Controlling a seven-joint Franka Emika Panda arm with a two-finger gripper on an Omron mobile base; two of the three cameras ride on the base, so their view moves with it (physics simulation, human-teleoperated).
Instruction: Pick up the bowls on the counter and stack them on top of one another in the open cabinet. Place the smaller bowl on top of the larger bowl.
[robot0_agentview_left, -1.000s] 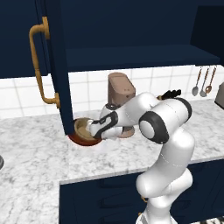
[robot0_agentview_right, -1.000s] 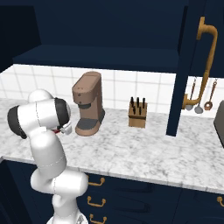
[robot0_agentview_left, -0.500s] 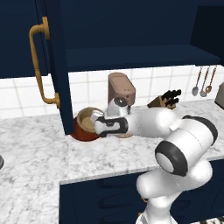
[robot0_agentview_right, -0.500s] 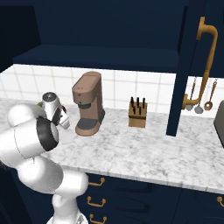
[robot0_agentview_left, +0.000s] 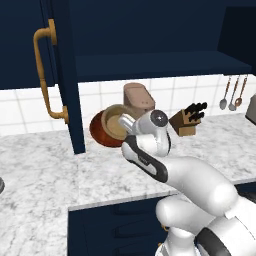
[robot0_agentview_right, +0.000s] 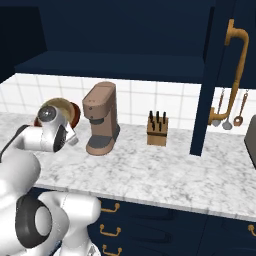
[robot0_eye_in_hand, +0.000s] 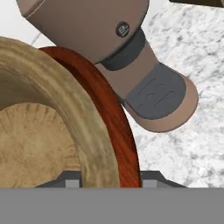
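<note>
1. Smaller bowl (robot0_agentview_left: 116, 123) sits nested inside larger bowl (robot0_agentview_left: 99, 131); both are tilted, raised above counter (robot0_agentview_left: 45, 165), beside coffee machine (robot0_agentview_right: 100, 118).
2. Gripper (robot0_eye_in_hand: 105, 181) is clamped on both bowls' rims.

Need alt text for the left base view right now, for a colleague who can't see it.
The gripper holds the smaller bowl nested in the larger bowl, both tipped on edge above the counter, beside the open cabinet door. A coffee machine and knife block stand behind.
</note>
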